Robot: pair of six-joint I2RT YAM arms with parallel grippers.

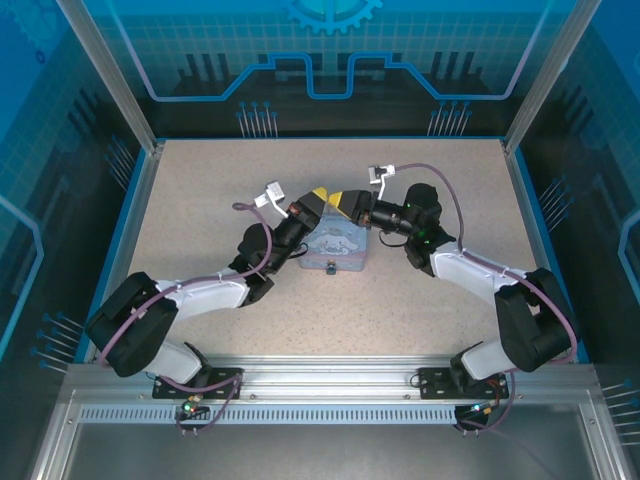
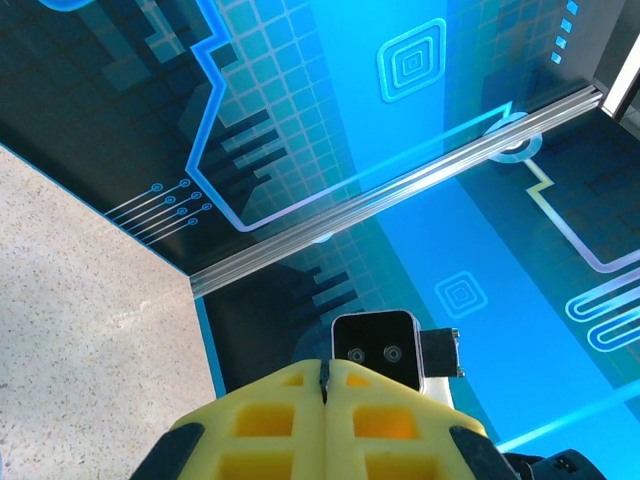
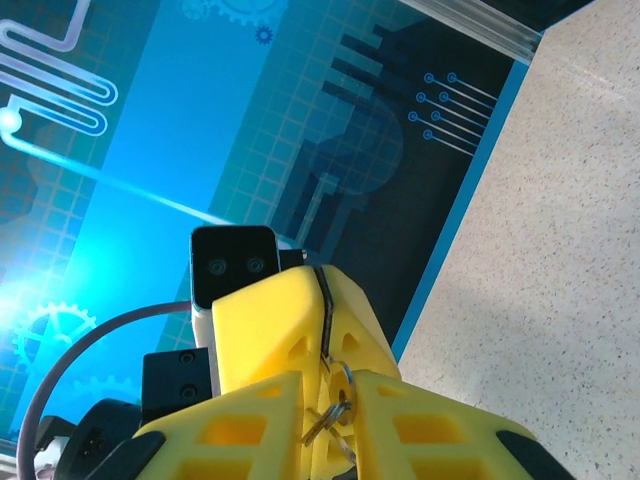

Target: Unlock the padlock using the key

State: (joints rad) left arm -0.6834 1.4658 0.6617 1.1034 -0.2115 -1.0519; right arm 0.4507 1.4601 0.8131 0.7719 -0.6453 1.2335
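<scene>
In the top view my two grippers meet tip to tip just above the pale tin (image 1: 335, 252). The left gripper (image 1: 322, 200) (image 2: 324, 368) has its yellow fingers pressed together. A thin dark strip (image 3: 323, 300) is pinched between them; I take it for the key. The right gripper (image 1: 348, 205) (image 3: 328, 385) is part open round the small dark key (image 3: 325, 420) and its silver ring (image 3: 342, 385). The key sits right at the left gripper's fingers (image 3: 270, 320).
The cartoon-print tin lies on the speckled tabletop (image 1: 200, 200) under the grippers. Blue printed walls and an aluminium rail (image 2: 400, 190) enclose the table. The right wrist's black camera block (image 2: 375, 345) faces the left fingers closely.
</scene>
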